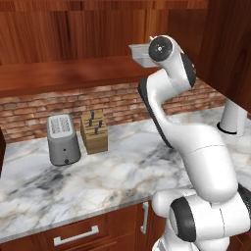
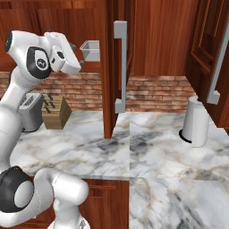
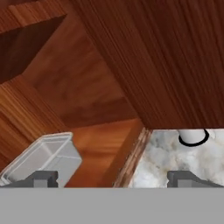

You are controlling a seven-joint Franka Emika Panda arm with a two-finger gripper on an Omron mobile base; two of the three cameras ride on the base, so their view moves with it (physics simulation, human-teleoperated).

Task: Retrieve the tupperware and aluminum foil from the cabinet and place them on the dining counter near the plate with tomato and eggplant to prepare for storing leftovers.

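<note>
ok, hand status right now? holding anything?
Hand: open, fingers spread wide, holding nothing. The tupperware sits on the cabinet shelf by one fingertip, not gripped.

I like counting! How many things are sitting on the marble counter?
3: a toaster at the left by the brick wall, a knife block right beside it, and a white paper towel roll farther right. The arm may hide more.

Cabinet (image 2: 147,40) door (image 2: 109,67) open, standing edge-on just right of the tupperware (image 2: 91,50); shelf floor (image 3: 103,144) bare beside it; toaster (image 1: 62,139), knife block (image 1: 94,131) on the counter (image 1: 98,179) below
</note>
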